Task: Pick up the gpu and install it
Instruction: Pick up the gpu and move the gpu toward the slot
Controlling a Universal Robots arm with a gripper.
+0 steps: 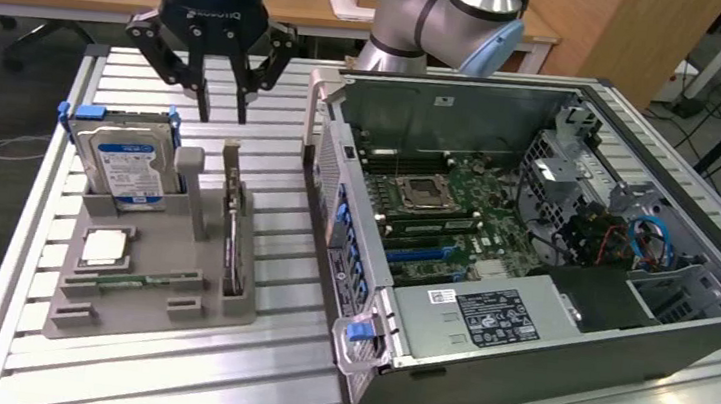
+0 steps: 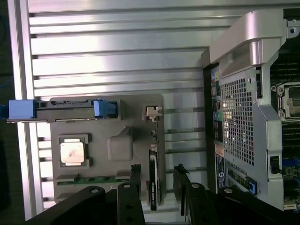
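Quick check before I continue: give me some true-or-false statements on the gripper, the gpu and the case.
The gripper is open and holds nothing. True.
The gpu is seated on the motherboard. False: it stands on edge in the gray holder beside the case.
The hard drive stands upright in the holder. True.
The case is closed. False: its side is open, the motherboard in view.

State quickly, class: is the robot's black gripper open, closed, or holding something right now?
Black gripper: open, holding nothing, poised above the thin green-and-black gpu card standing on edge in the grey holder.
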